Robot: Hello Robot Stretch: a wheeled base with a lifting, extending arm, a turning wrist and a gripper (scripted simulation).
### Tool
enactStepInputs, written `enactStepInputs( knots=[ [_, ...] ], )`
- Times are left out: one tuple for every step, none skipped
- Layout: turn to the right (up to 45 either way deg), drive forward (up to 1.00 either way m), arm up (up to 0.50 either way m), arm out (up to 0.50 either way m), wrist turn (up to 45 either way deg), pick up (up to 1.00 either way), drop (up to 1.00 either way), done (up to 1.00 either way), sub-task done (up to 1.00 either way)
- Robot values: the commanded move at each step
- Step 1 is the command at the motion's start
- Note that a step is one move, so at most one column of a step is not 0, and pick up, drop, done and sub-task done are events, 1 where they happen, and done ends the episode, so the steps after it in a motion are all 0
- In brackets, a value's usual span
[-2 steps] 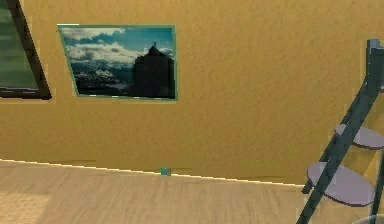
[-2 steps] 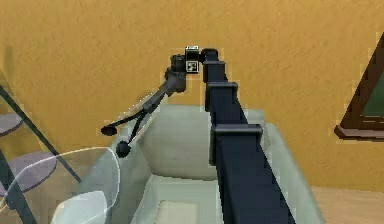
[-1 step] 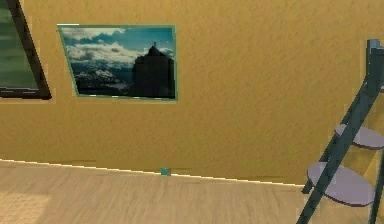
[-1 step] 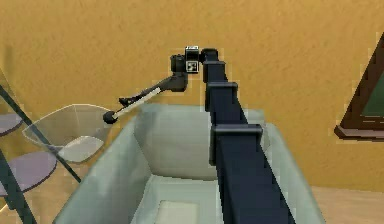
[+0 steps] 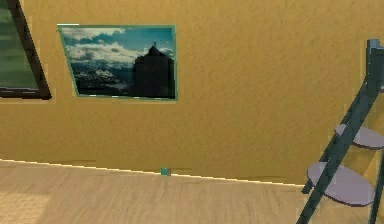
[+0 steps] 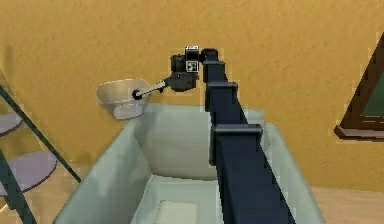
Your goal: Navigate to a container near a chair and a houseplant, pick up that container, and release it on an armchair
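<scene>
In the arm side view the dark arm [image 6: 235, 130] rises from the bottom edge to the gripper [image 6: 137, 95] in front of the yellow wall. A pale grey bowl-shaped container [image 6: 120, 98] hangs at the fingers' far end, clear of every surface, so the gripper holds it. Below it and a little to its right stands a pale grey-green armchair [image 6: 170, 150], whose seat and backrest lie under the arm. The container hangs just off the backrest's upper left corner.
A dark ladder shelf with round grey trays [image 5: 345, 160] stands at the forward view's right and again at the arm side view's left [image 6: 20, 150]. A framed mountain picture [image 5: 118, 62] and a dark window frame [image 5: 15, 55] hang on the yellow wall. A small teal thing [image 5: 165, 171] sits at the baseboard.
</scene>
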Motion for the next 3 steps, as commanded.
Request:
enactStepInputs(
  knots=[
    [0.0, 0.0, 0.0, 0.0, 36.0, 0.0, 0.0, 0.0, 0.0],
    [0.0, 0.0, -0.38, 0.0, 0.0, 0.0, 0.0, 0.0, 0.0],
    [0.0, 0.0, -0.5, 0.0, 0.0, 0.0, 0.0, 0.0, 0.0]
  ],
)
